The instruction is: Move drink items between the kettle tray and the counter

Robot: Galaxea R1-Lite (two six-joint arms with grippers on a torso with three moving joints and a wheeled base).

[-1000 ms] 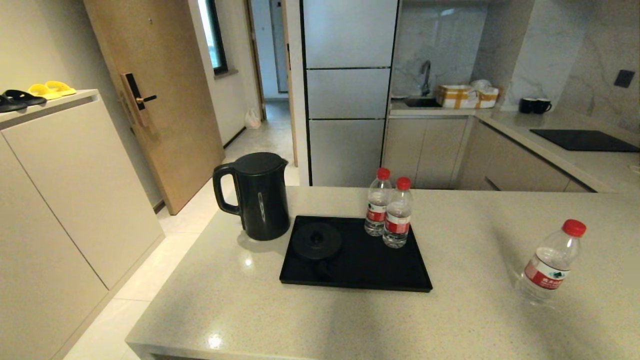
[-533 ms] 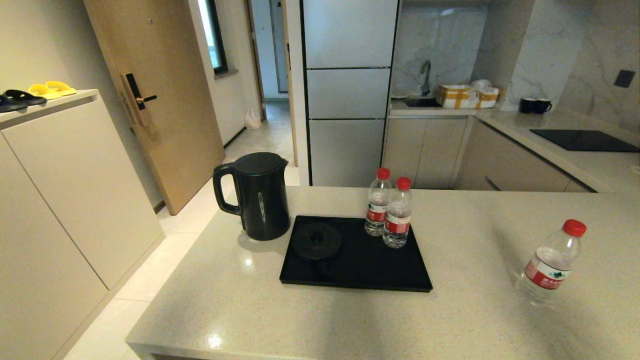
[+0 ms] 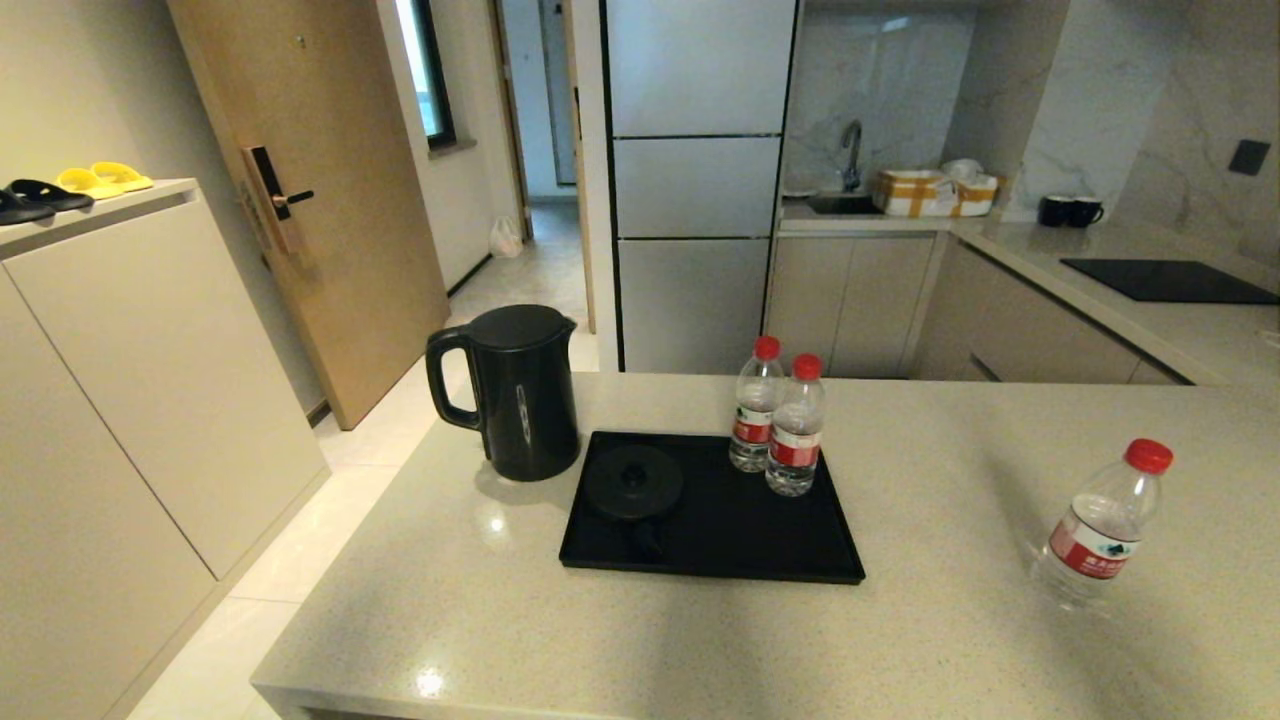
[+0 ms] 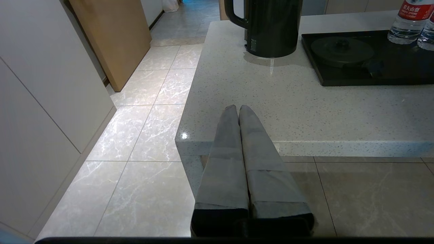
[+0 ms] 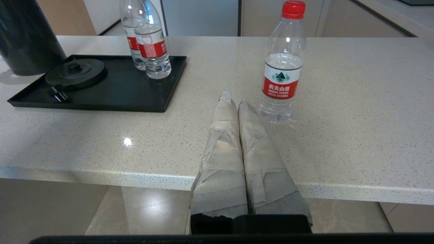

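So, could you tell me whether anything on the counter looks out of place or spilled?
Nothing is spilled or tipped. The one oddity: the kettle stands on the counter beside the tray, leaving its round base bare. Two bottles stand upright on the tray, a third bottle alone to the right.

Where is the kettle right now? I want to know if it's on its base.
In the head view the kettle stands on the counter, off the left edge of the tray; the round base is bare.

three bottles (image 3: 796, 424) – one kettle (image 3: 520, 391), one tray (image 3: 720, 540)
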